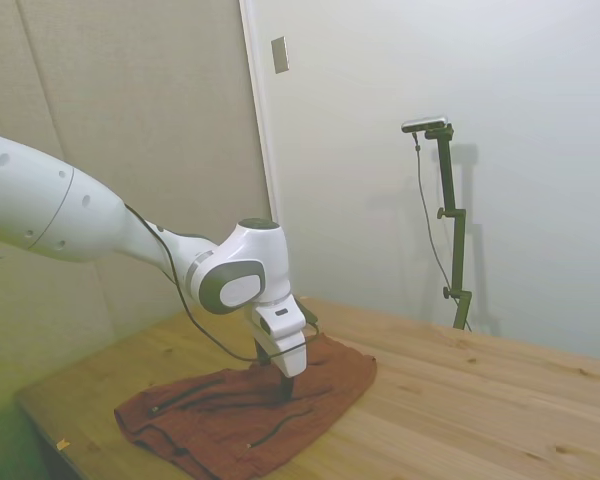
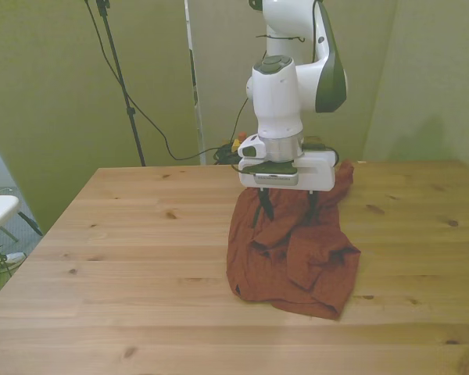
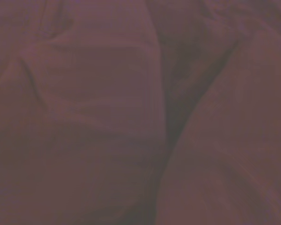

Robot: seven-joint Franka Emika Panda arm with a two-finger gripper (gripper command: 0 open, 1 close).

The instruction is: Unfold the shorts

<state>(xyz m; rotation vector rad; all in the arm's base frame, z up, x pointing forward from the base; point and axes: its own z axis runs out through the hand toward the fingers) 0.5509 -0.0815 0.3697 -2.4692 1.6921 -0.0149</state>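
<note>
Shorts: rust-brown soft fabric (image 2: 293, 250), bunched and creased, lying in a rumpled heap on the worktop; dark slits and a thin dark cord visible in the side view (image 1: 245, 410).
Worktop: pale knotty wooden planks (image 2: 125, 258), matt finish.
Shorts position: right of centre in the front view, running from near the far edge toward the camera.
End effector: (image 2: 286, 209) white body, two dark fingers spread apart, pointing straight down onto the far part of the shorts; tips at or in the cloth, nothing pinched between them.
Side view: end effector (image 1: 288, 388) comes down on the middle of the heap; finger spread not visible here.
Front view: shows the gap between the fingers.
Wrist view: filled with blurred fabric folds (image 3: 107, 117), one deep crease.
</note>
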